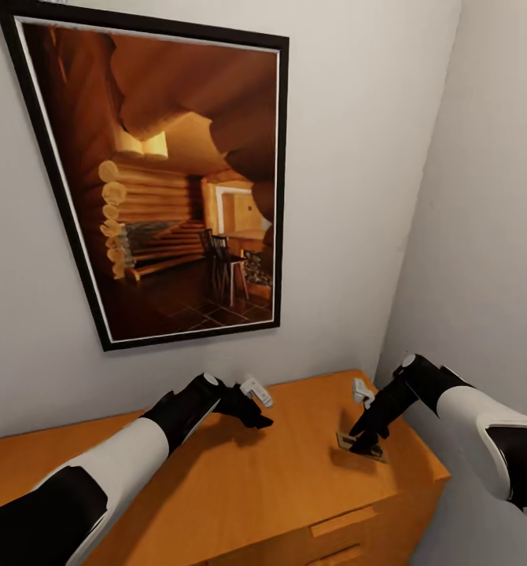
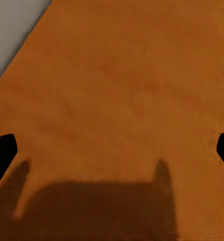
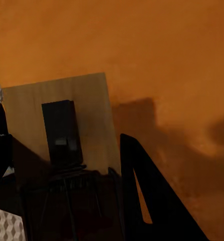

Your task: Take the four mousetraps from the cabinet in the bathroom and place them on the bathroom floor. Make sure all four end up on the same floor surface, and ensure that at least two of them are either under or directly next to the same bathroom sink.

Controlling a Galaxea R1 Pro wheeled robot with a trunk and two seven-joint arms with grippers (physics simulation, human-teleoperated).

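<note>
The right gripper (image 1: 363,442), jaws apart, straddled the small flat tan mousetrap (image 1: 361,446) on the orange-brown wooden cabinet (image 1: 295,472), while the left gripper (image 1: 257,418), jaws apart, hovered well apart

The cabinet (image 1: 240,472) is seen set into a wall corner, its smooth orange-brown wooden top bare across most of its width. One mousetrap (image 1: 363,446), a flat tan board with dark wire parts, is laid flat near the right front corner.

The head view looks down at the cabinet (image 1: 240,479) top; both wrist views face it closely.
</note>
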